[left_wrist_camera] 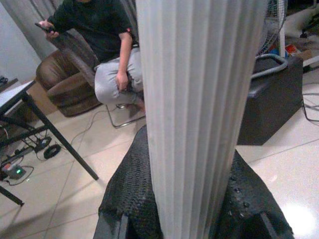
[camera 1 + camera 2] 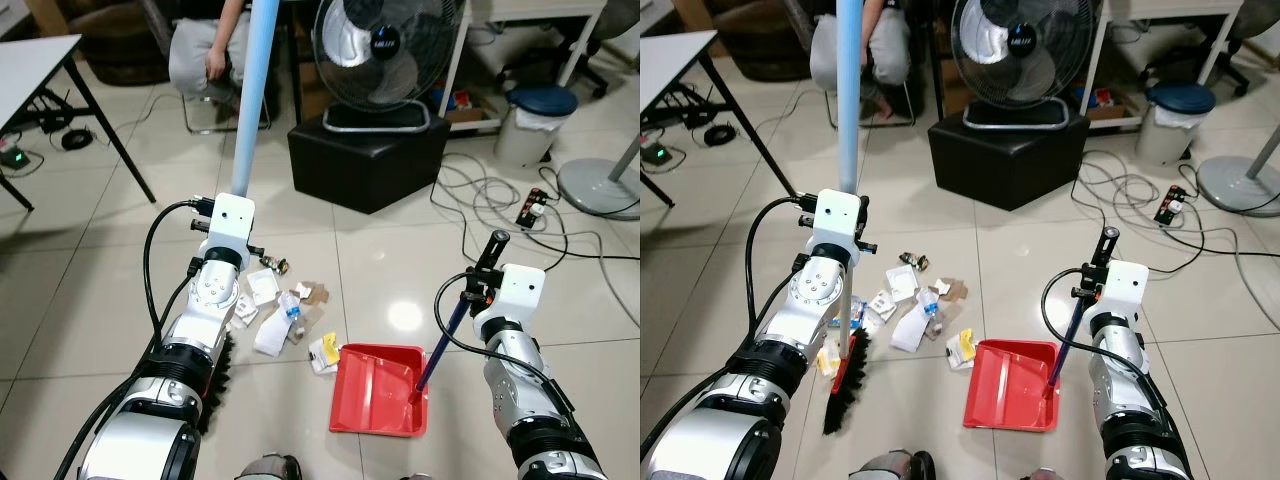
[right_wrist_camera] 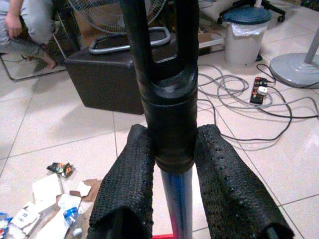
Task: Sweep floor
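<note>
The left gripper (image 1: 199,199) is clamped round the pale blue broom handle (image 2: 255,95), its black bristles (image 2: 845,395) on the tiled floor (image 2: 90,270) beside the robot's left arm. The right gripper (image 3: 174,199) pinches the dark blue handle (image 2: 450,325) of the red dustpan (image 2: 380,385), which sits flat just right of the litter (image 2: 285,315) — paper scraps, wrappers, a small bottle. Beyond lie open tiles, then a black ottoman (image 2: 365,160) bearing a fan (image 2: 385,55); cables (image 2: 500,215) and a power strip (image 2: 533,208) trail right, a table's (image 2: 30,70) edge stands left — a seated person (image 2: 210,50) behind.
</note>
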Robot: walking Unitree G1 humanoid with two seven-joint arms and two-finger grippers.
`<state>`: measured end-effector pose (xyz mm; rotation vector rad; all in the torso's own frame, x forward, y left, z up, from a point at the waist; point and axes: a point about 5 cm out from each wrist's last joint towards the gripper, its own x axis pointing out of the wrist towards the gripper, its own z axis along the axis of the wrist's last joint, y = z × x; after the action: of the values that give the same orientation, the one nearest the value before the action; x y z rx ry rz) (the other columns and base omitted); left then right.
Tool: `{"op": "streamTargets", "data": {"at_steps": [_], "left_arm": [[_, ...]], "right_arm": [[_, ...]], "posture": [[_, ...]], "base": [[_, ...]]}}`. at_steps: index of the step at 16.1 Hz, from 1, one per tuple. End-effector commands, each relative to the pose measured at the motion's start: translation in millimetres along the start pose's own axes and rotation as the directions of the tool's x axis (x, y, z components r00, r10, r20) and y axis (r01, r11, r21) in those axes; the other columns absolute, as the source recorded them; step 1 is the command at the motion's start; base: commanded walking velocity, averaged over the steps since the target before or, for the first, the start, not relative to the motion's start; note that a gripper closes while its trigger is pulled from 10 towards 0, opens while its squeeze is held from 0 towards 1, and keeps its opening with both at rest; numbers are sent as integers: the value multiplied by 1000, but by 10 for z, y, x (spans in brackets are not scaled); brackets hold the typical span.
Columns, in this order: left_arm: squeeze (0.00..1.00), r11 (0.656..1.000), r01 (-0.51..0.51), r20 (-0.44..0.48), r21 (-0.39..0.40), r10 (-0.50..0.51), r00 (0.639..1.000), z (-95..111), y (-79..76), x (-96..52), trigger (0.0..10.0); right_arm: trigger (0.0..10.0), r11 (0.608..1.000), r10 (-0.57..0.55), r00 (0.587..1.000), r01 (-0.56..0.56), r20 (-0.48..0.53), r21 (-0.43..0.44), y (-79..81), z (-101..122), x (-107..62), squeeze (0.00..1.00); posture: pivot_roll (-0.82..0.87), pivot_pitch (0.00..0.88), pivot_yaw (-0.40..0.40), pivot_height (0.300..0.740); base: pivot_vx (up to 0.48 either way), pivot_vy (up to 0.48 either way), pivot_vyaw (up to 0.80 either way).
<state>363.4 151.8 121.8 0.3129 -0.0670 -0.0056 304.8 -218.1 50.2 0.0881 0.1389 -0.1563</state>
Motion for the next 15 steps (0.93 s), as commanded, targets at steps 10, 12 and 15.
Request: {"op": "streamTargets", "data": {"at_steps": [10, 12, 15], "left_arm": [[0, 1000, 6, 34, 15, -6, 999, 68, 38, 17, 10000], [0, 1000, 9, 40, 15, -9, 999, 65, 47, 4, 10000], [0, 1000, 13, 69, -2, -13, 998, 84, 55, -26, 10000]], "right_arm": [[10000, 1000, 9, 999, -9, 36, -1, 19, 72, 10, 0], [10000, 1000, 4, 999, -4, 34, -3, -6, 61, -4, 0], [10000, 1000, 1, 999, -1, 36, -8, -23, 34, -53, 0]], "posture": [[-16, 101, 95, 740], [-15, 110, 99, 740], [-14, 140, 117, 740]], "base": [[0, 0, 0], [0, 0, 0], [0, 0, 0]]}}
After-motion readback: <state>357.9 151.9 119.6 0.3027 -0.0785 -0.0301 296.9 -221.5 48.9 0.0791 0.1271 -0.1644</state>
